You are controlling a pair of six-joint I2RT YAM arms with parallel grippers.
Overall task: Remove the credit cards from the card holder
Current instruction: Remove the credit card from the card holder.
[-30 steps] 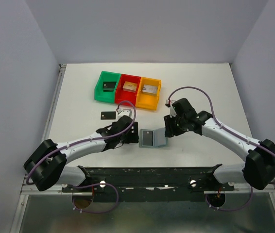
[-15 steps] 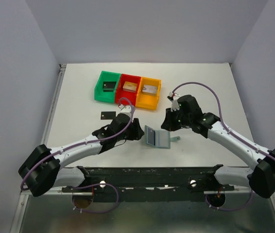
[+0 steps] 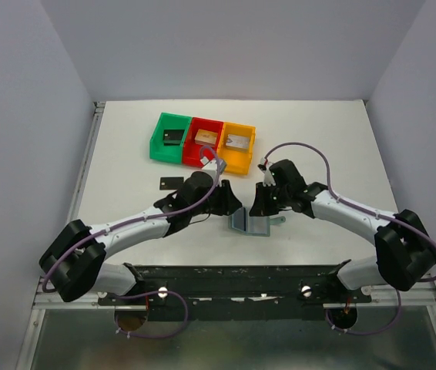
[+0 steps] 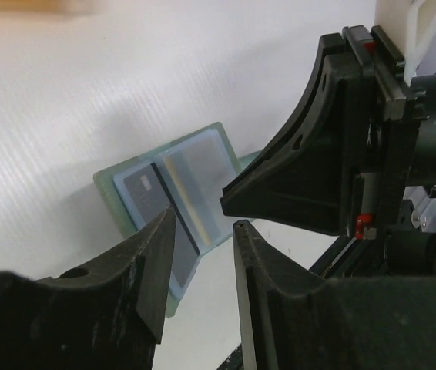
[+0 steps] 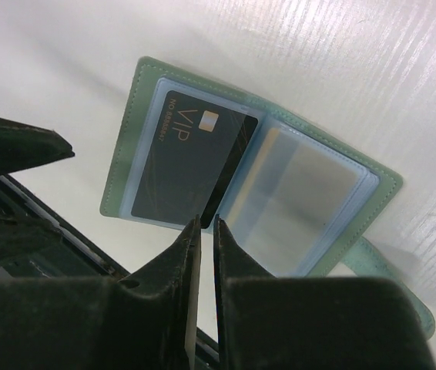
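The card holder (image 3: 247,224) is seen lying open on the table (image 3: 125,177), between the two grippers. The left gripper (image 4: 202,231) is held just beside it, fingers parted, nothing between them. The right gripper (image 5: 203,227) is set at the lower edge of the pocket pages, its fingers drawn almost together with only a thin slit left. Whether a page edge is pinched there cannot be told.

For a clean pull, the holder should be pinned by its cover while the black VIP card (image 5: 191,166) is caught by its exposed edge alone and drawn straight along its sleeve. If the plastic is taken too, the whole wallet will likely be dragged.

In the neighbouring sleeve only a pale sheen is made out. Behind, a black piece is held in the green bin (image 3: 164,152), a tan one in the red bin (image 3: 191,150) and a silvery one in the orange bin (image 3: 233,163). One loose black card (image 3: 170,183) is noted lying near the green bin.
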